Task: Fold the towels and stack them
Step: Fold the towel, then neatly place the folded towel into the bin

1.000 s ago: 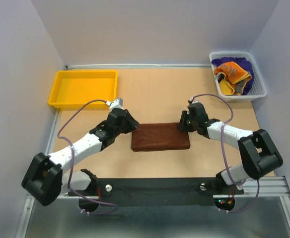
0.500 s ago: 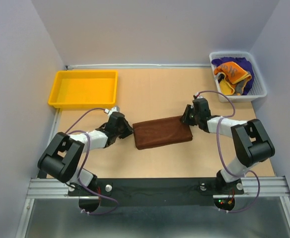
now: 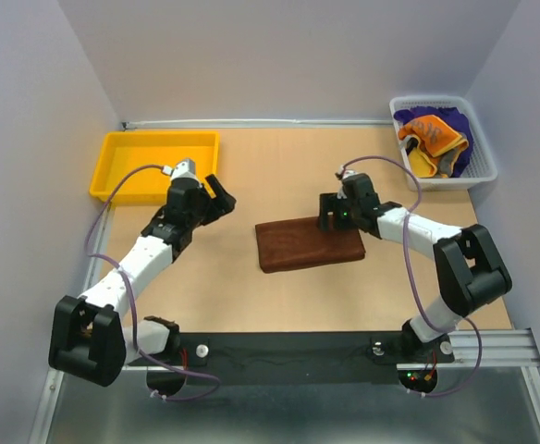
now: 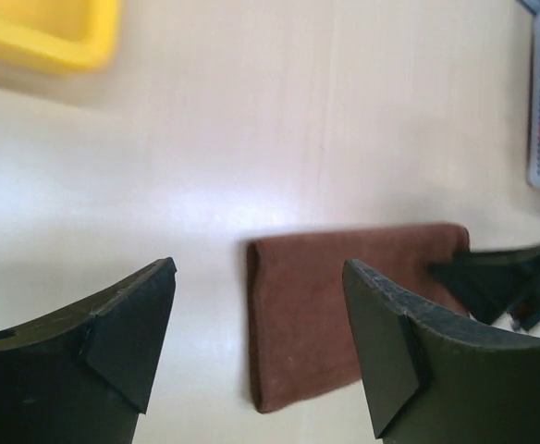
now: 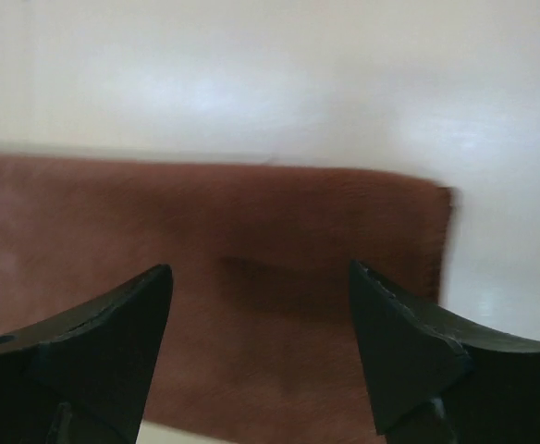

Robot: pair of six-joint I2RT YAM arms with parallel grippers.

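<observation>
I see the yellow tray (image 3: 150, 165) at the far left of the table (image 3: 279, 166) with nothing in it. The white mesh basket (image 3: 455, 181) at the far right holds a heap of towels: a purple towel (image 3: 457, 120) at the back and an orange towel (image 3: 427, 132) with a yellow border draped over it. The brown towel (image 3: 309, 244) lies folded into a flat rectangle near the middle of the table, outside both containers. My left gripper (image 3: 222, 191) hangs between the tray and that towel, jaws spread, holding nothing. My right gripper (image 3: 327, 213) is over the towel's far right corner, jaws spread too, with the cloth lying flat below them.
</observation>
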